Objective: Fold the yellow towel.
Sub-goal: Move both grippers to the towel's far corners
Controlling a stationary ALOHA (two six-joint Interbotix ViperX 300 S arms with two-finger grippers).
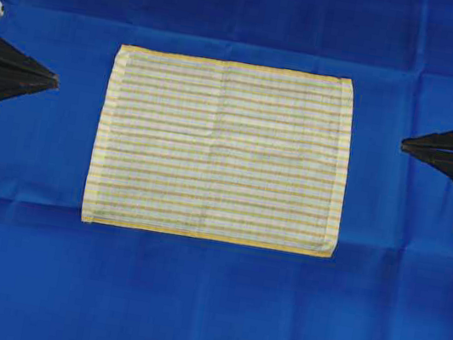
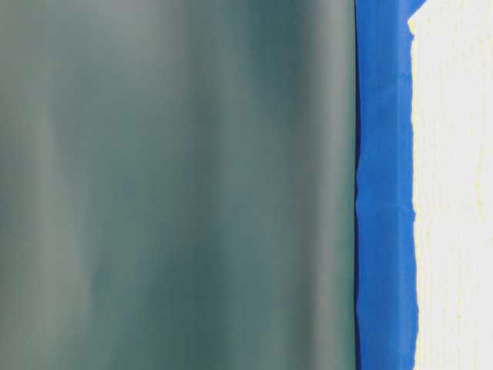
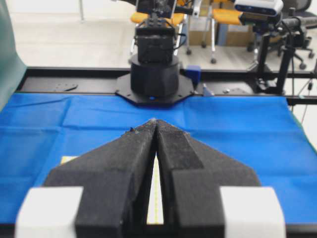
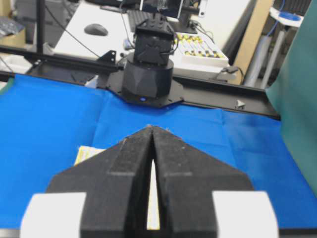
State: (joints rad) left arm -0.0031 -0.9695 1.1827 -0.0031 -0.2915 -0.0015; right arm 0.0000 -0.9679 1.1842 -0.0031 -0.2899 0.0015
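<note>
The left gripper [image 1: 51, 78] sat at the left edge, tips pressed together and empty, well apart from the towel [image 1: 221, 150]. The towel lay flat and unfolded in the middle of the blue cloth [image 1: 205, 305], with bare cloth along all four hems. The right gripper [image 1: 406, 145] sat at the right edge, likewise closed on nothing. Both arms were cut off by the frame, and the table-level view was blurred.
</note>
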